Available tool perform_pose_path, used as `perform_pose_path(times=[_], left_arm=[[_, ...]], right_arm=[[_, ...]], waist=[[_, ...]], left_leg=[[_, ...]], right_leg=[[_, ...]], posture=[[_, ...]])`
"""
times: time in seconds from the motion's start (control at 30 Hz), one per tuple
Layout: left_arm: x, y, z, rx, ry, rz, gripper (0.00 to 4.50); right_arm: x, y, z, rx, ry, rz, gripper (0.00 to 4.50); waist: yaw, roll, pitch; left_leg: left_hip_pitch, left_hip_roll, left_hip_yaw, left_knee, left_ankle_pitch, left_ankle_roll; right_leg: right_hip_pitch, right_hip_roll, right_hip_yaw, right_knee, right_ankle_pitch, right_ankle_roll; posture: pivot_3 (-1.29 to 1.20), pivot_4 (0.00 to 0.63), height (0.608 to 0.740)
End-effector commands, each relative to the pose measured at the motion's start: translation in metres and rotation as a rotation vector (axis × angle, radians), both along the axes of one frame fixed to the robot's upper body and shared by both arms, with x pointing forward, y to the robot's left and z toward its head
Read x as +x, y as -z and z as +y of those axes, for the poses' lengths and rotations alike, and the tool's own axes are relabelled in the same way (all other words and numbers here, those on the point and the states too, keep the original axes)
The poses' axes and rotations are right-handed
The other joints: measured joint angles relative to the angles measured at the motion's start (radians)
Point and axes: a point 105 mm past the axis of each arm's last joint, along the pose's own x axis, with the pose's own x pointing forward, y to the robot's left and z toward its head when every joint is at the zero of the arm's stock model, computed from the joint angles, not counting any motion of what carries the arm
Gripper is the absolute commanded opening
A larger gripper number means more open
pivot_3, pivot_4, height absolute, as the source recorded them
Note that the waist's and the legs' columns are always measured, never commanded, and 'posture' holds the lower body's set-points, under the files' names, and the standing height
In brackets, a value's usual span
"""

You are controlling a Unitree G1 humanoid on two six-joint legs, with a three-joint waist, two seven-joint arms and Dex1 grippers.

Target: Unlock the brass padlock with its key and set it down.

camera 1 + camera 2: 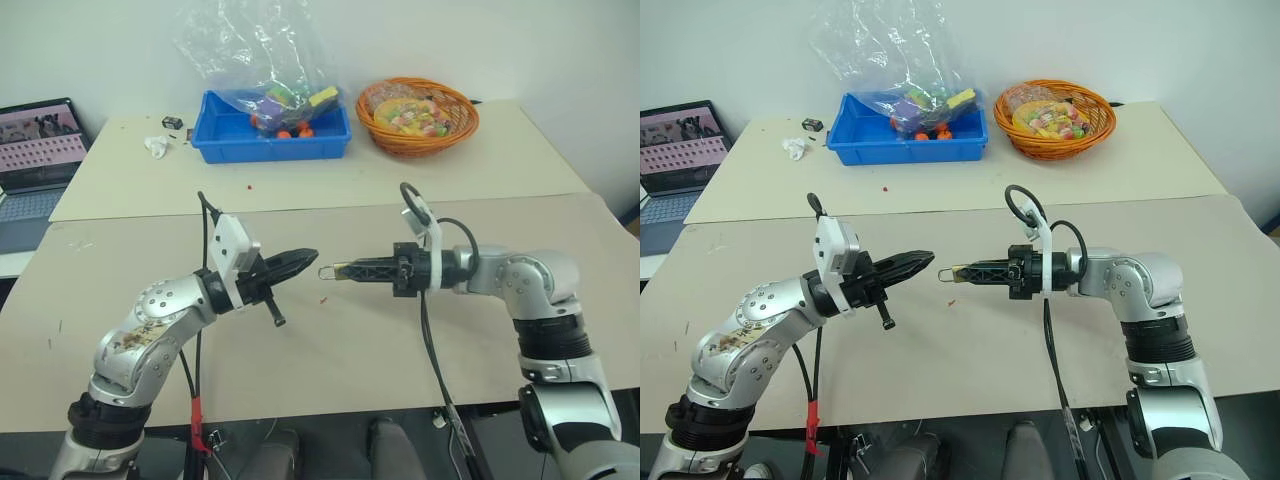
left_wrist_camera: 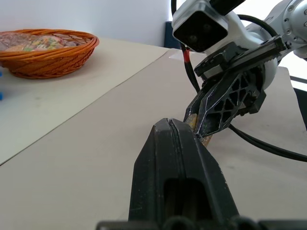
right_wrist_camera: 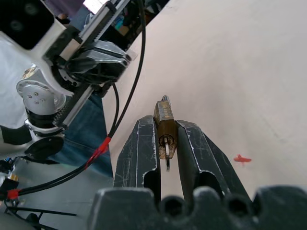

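- The left gripper (image 1: 300, 260) hangs above the counter (image 1: 350, 340) with its jaws pressed fully together, tips pointing across toward the other arm. Nothing can be made out between them, and the key is too small to find from the head views; it may be pinched there, but that cannot be confirmed.
- A small gap separates the left tips from the silvery shackle loop that pokes out toward them.
- The brass padlock (image 3: 165, 129) sits clamped between the right gripper's (image 1: 345, 271) jaws, which are closed down to a narrow slot on its body. It is held level in the air over the middle of the counter, well clear of the surface.
- In the right wrist view a thin silvery pin or blade shows at the padlock's end nearest the wrist; this could be the key (image 3: 167, 154) seated in the keyhole, though the view is too tight to be sure.
- Judged from this, the padlock has been picked up and presented, and the two arms are lined up face to face. The shackle looks still seated, so the unlocking seems not yet finished.
- Setting the padlock down on the counter remains to be done.
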Motion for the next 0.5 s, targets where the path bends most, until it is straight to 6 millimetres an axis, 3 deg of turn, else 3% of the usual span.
perform_pose_path(times=[0.03,0.5], left_arm=[[-0.0005,-0.0066,0.0009,0.004,-0.003,-0.034,0.01],[-0.004,-0.006,-0.0051,0.012,0.016,-0.038,0.01]], right_arm=[[-0.0064,-0.0164,0.0035,0.039,-0.04,-0.068,0.2],[-0.0088,-0.0212,0.0106,0.041,-0.055,-0.079,0.2]], waist=[[0.001,0.0,0.0],[0.001,0.0,0.0]], left_leg=[[0.0,0.0,0.0,0.0,0.0,0.0],[0.0,0.0,0.0,0.0,0.0,0.0]], right_leg=[[0.0,0.0,0.0,0.0,0.0,0.0],[0.0,0.0,0.0,0.0,0.0,0.0]], posture=[[0.0,0.15,0.74],[0.0,0.15,0.74]])
